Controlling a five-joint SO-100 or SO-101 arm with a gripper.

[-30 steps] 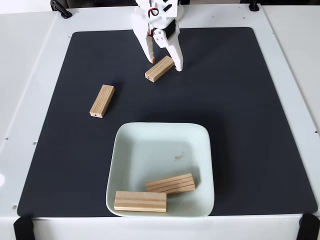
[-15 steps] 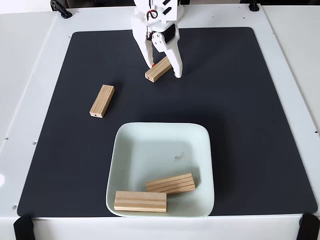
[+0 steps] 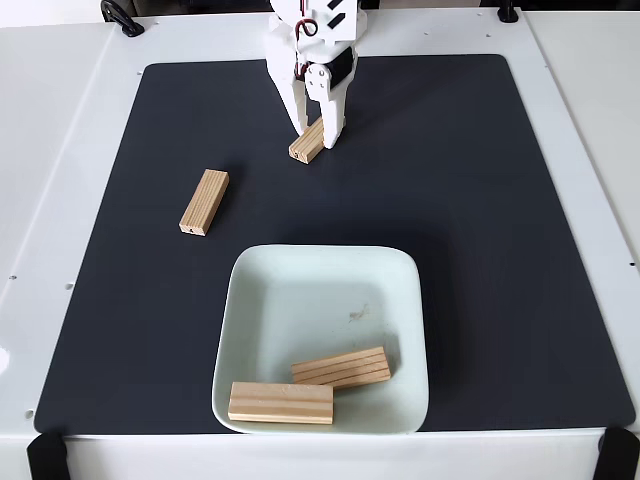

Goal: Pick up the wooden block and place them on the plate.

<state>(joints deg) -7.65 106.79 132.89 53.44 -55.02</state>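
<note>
on the black mat (image 3: pixel 480 200), claw (image 3: pixel 315 137) pinches diagonal wooden block (image 3: pixel 306 147).

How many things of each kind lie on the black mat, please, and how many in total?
Small rectangular light pine blocks: 4, namely one in the pincer, one loose on the mat, two in the dish
Pale mint-white square dish with rounded corners: 1
Total: 5

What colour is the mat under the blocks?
Matte black, or very dark charcoal, and plain: the mat shows best in the fixed view, lying on a white table.
</note>
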